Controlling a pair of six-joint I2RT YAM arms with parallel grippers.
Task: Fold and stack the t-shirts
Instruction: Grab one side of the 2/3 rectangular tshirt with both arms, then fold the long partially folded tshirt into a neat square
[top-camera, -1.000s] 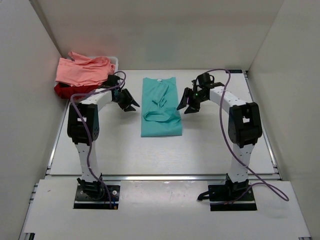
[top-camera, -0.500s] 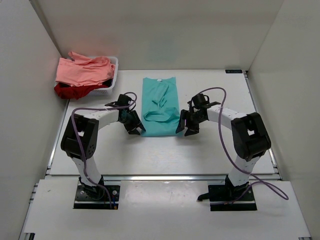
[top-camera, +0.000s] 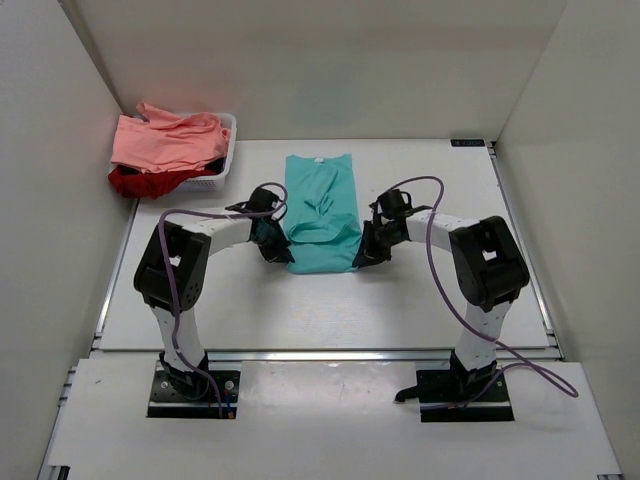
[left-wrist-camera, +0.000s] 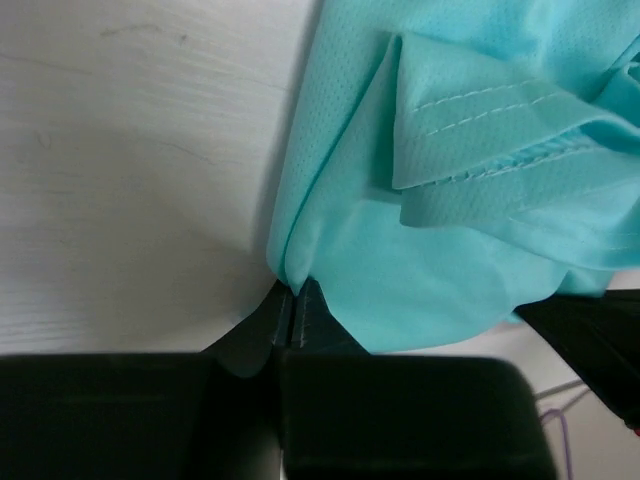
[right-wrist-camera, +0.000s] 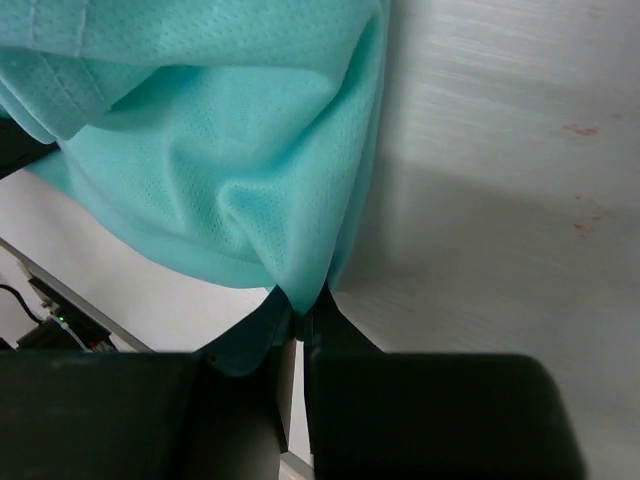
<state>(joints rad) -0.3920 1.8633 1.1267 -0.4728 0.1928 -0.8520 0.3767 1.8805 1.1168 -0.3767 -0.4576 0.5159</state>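
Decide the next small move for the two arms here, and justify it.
Probably lift both near corners slightly and carry them toward the collar: both pairs of jaws are shut on the teal t-shirt, which lies lengthwise on the table, sleeves folded in.

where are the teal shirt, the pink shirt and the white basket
teal shirt (top-camera: 322, 215), top view, middle of the cloth
pink shirt (top-camera: 165, 143), top view, middle of the cloth
white basket (top-camera: 226, 158), top view, right wall

The teal t-shirt (top-camera: 320, 212) lies folded lengthwise (near corners bunched); salmon t-shirt (top-camera: 165, 143) drapes over dark red t-shirt (top-camera: 135, 182) far-left.
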